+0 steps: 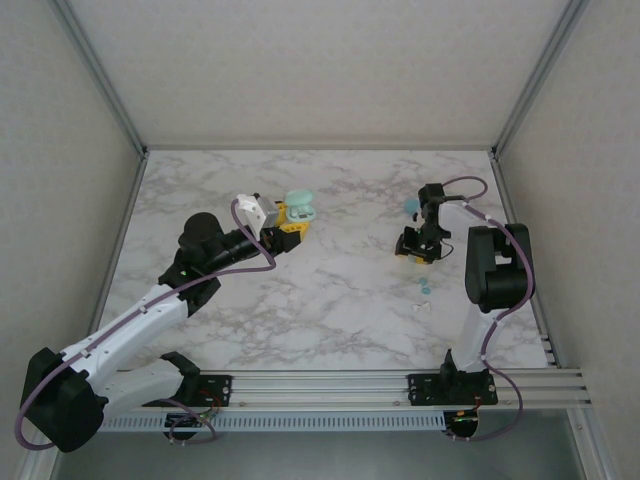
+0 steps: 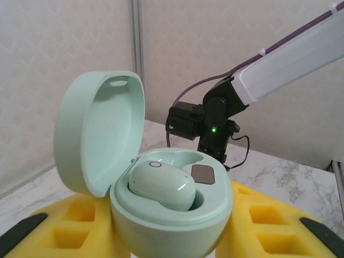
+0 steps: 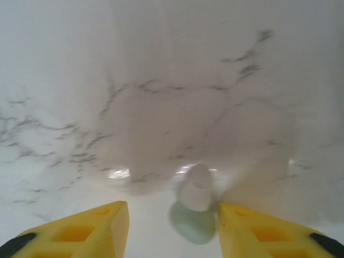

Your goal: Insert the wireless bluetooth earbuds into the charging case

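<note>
While the left gripper [image 1: 290, 222] clamps the open charging case [image 1: 299, 203] left of centre overhead, the right gripper [image 3: 173, 210] stands open around an earbud [image 3: 193, 223] low in its view; better centre it first, then close gently.

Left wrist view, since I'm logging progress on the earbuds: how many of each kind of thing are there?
Charging case, lid open: 1
Earbud seated in the case: 1
Yellow fingers flanking the case: 2
Right arm behind: 1
Total: 5
</note>
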`<state>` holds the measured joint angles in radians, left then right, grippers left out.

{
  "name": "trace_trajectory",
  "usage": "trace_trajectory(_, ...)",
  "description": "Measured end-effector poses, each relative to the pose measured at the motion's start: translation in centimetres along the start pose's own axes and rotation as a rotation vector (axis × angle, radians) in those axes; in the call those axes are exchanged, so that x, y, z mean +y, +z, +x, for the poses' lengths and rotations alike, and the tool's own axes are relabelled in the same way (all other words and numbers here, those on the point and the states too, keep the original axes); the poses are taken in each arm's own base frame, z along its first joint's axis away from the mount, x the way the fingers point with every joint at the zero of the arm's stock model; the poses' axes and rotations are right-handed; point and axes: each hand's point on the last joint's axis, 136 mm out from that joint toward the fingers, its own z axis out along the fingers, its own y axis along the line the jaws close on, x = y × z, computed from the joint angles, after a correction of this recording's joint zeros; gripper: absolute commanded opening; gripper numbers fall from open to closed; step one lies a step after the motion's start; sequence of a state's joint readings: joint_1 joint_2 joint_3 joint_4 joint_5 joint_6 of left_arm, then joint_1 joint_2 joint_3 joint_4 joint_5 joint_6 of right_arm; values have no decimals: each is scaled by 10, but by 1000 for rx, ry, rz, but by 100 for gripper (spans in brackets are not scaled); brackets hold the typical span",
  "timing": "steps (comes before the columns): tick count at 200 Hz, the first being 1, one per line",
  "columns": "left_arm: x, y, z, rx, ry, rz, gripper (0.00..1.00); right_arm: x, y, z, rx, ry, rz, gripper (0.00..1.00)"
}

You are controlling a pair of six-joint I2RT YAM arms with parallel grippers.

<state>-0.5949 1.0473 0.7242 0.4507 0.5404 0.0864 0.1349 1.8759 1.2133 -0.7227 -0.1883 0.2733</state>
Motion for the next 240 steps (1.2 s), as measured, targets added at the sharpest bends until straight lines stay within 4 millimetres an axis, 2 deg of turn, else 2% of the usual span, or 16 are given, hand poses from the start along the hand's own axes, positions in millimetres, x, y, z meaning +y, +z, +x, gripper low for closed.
trace_trajectory(43, 0, 0, 0, 0, 0, 0, 25, 30, 3, 9, 32, -48, -73, 46)
trace_trajectory(79, 0, 0, 0, 1, -1, 0, 25, 47, 3, 12, 34, -76, -109, 46)
trace_trajectory(120, 0, 0, 2, 9, 2, 0, 25, 60, -3, 1, -11, -105, -156, 45)
trace_trajectory(149, 0, -1, 5, 20, 0, -1, 25, 58, -21, -18, -79, -131, -129, 46)
trace_trajectory(167, -1, -2, 3, 18, 5, -1, 25, 50, -34, -37, -130, -130, -109, 46)
trace_trajectory(181, -1, -4, 1, 14, 8, -4, 25, 43, -37, -44, -146, -124, -100, 47)
trace_trajectory(209, -3, -5, -1, 8, 14, -1, 25, 28, -22, -43, -91, -103, -97, 48)
trace_trajectory(240, -4, -4, -1, 10, 13, 3, 25, 30, -5, -32, -22, -108, -127, 48)
